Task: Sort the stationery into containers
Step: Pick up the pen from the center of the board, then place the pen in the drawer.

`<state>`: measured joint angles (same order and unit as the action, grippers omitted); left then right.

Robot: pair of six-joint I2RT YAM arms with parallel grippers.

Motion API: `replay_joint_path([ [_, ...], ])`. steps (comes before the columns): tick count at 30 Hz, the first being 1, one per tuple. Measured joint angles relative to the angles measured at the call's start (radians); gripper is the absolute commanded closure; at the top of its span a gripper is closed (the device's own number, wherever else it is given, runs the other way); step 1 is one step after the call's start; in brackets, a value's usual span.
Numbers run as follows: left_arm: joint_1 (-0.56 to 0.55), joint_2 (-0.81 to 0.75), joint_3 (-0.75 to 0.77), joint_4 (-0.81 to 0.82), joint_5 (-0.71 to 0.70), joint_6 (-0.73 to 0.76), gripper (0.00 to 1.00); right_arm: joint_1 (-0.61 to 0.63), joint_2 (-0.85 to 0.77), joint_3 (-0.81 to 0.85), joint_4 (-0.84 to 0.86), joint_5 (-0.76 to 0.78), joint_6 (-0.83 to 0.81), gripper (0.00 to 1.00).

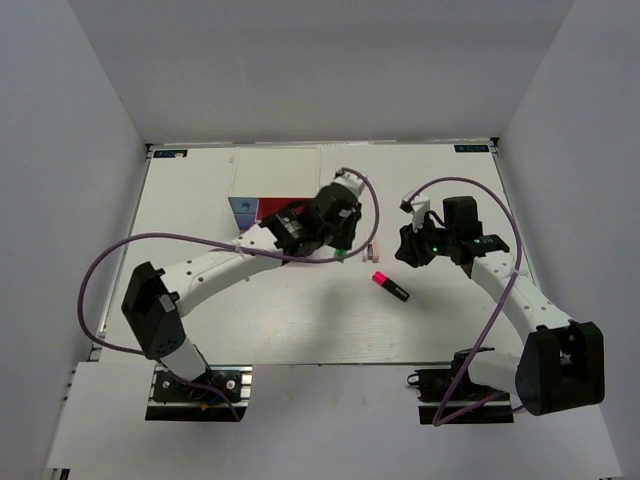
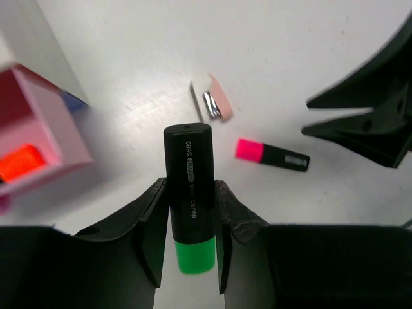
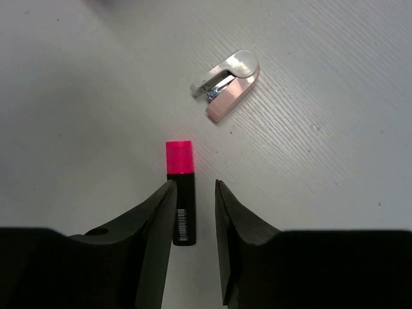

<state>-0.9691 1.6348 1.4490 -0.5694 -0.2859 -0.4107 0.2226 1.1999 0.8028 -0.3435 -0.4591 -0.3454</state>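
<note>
My left gripper [image 2: 190, 193] is shut on a black highlighter with a green end [image 2: 188, 161] and holds it above the table, just right of the drawer box in the top view [image 1: 338, 243]. A pink-walled drawer [image 2: 51, 129] stands open at the left with an orange highlighter [image 2: 20, 162] inside. A black highlighter with a pink end [image 3: 179, 187] lies on the table. My right gripper [image 3: 193, 193] is open and hovers near it, its body showing between the jaws near the left finger. A small whitish-pink item with a metal part [image 3: 226, 87] lies beyond it.
The white-topped drawer box [image 1: 275, 175] stands at the back left of centre, with a blue front [image 1: 241, 212] and a red front [image 1: 279, 209] showing. The pink highlighter [image 1: 390, 286] and the small item [image 1: 372, 252] lie between the two grippers. My right gripper [image 1: 410, 250] is close to the left one.
</note>
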Motion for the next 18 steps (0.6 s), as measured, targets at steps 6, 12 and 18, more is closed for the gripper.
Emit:
replay_joint_path([
  [6,0.195,-0.041,0.025,0.047,0.137,0.193,0.99,0.0,-0.001,-0.001,-0.018,-0.066,-0.046,0.64],
  [12,0.359,-0.007,0.126,0.04,0.315,0.344,1.0,-0.001,-0.001,-0.001,-0.023,-0.079,-0.064,0.64],
  [18,0.444,-0.006,0.135,0.045,0.47,0.467,1.0,-0.001,-0.001,-0.001,-0.023,-0.08,-0.074,0.64],
])
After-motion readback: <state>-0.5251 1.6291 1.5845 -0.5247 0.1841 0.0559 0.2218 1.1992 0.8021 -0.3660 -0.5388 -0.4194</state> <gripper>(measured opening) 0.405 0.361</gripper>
